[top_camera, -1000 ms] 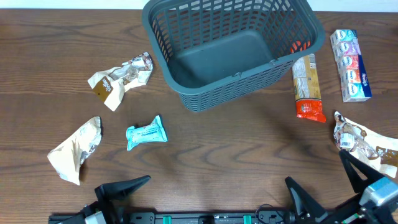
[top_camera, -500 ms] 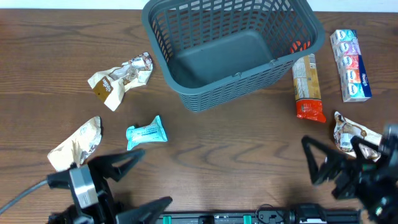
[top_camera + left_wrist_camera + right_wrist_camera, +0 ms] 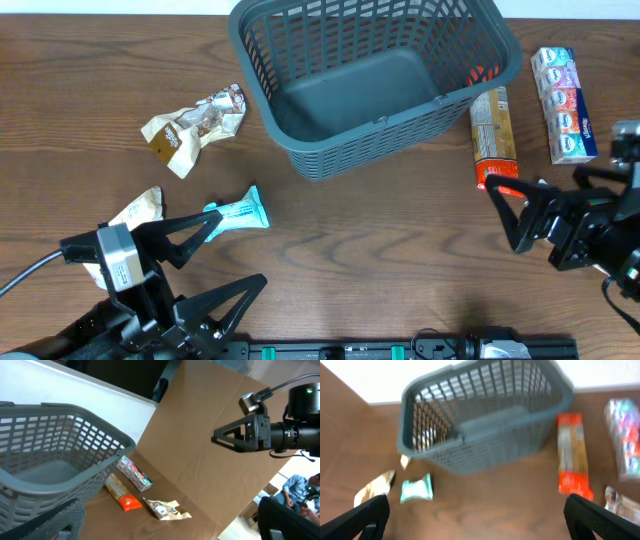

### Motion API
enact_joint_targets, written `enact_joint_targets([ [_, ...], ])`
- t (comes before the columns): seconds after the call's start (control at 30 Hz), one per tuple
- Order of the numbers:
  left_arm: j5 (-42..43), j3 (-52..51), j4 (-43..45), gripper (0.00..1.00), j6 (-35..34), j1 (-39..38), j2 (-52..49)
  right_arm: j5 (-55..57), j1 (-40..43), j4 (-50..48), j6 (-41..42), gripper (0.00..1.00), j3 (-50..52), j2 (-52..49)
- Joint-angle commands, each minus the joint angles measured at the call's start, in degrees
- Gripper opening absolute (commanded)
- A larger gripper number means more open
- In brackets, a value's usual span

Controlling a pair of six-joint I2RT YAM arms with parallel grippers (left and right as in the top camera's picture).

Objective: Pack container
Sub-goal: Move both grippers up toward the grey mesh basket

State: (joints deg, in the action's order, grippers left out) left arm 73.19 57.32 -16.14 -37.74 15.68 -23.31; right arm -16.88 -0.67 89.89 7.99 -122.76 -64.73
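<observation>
The container [image 3: 400, 130], a big dark grey slotted basket, stands empty at the table's far middle; it also shows in the wrist views [image 3: 50, 460] [image 3: 485, 420]. Snack packets lie around it: a teal one [image 3: 238, 212], two crumpled tan ones [image 3: 195, 125] [image 3: 135, 208], and an orange-ended one [image 3: 495, 140]. My left gripper [image 3: 215, 262] hovers open at the front left, one finger over the teal packet's edge. My right gripper [image 3: 540, 200] hangs open at the front right, just below the orange-ended packet. Neither gripper holds anything.
A multicoloured tissue pack [image 3: 563, 105] lies at the far right. Another crumpled packet [image 3: 165, 509] lies near the right edge, hidden under the right arm from overhead. Bare wood stretches between the two grippers in front of the basket.
Both arms have come up from the near edge over the table. The left gripper now hovers high up, overlapping the teal packet only in the overhead view; the right one has moved right and further in, covering the crumpled packet.
</observation>
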Motion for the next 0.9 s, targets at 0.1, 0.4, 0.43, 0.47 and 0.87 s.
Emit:
enact_joint_targets([
  [0.1, -5.7, 0.7, 1.9, 0.99, -9.9, 0.3, 0.0, 10.4, -0.5, -4.8, 4.0, 0.99, -0.9, -0.4],
  [0.4, -39.6, 8.3, -38.6, 0.99, -4.7, 0.3, -1.1, 17.2, -0.5, -0.4, 5.3, 0.99, -0.9, -8.3],
  [0.43, -41.7, 9.7, -42.4, 0.99, -3.1, 0.3, -1.7, 17.1, -0.5, -0.2, 5.3, 0.99, -1.0, -9.3],
  [0.47, -43.2, 11.6, -46.0, 0.99, -1.6, 0.3, -2.6, 17.1, -0.5, -0.1, 5.3, 0.99, -1.0, -10.4],
  [0.87, -29.8, 22.8, -57.4, 0.99, 7.3, -0.4, -15.5, 6.1, -0.5, 0.0, 6.1, 0.99, -7.8, -21.9],
])
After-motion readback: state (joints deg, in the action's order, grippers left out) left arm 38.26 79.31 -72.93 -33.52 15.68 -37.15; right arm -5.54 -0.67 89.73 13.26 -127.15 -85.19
